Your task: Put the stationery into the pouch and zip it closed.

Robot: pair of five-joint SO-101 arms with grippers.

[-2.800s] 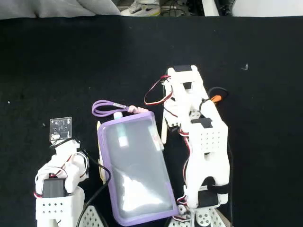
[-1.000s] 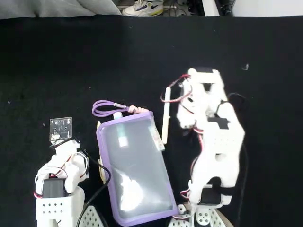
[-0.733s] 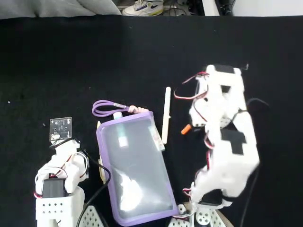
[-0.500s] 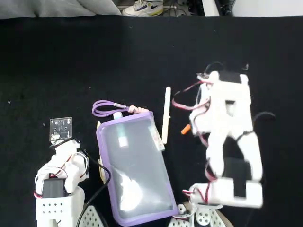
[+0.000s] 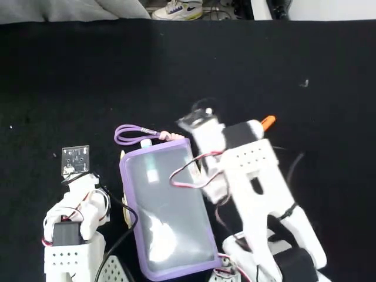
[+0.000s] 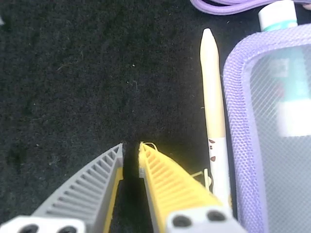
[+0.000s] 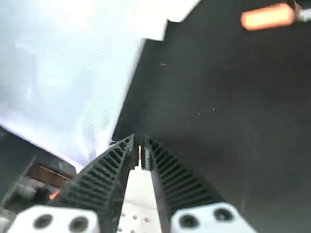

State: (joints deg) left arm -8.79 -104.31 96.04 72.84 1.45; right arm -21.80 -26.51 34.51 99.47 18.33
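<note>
The purple-edged clear pouch (image 5: 164, 217) lies flat between the two arms, its purple strap (image 5: 132, 134) at the far end. A white and teal tube (image 6: 286, 77) shows inside it. A cream pen (image 6: 214, 121) lies on the black cloth along the pouch's (image 6: 243, 126) left side. My left gripper (image 6: 130, 151) is shut and empty, low over the cloth just left of that pen. The right arm (image 5: 241, 158) leans over the pouch's far right corner. My right gripper (image 7: 140, 145) is shut, with nothing clearly between its fingers.
A small square camera board sits on the left arm's wrist. A small orange piece (image 5: 267, 122) shows by the right arm, and an orange shape (image 7: 267, 15) on the cloth. Open black cloth stretches beyond the pouch toward the table's far edge.
The right arm swung out to the right, away from the cream stick on the pouch's right side, then back left. It now covers that stick. The left arm and pouch stayed put.
</note>
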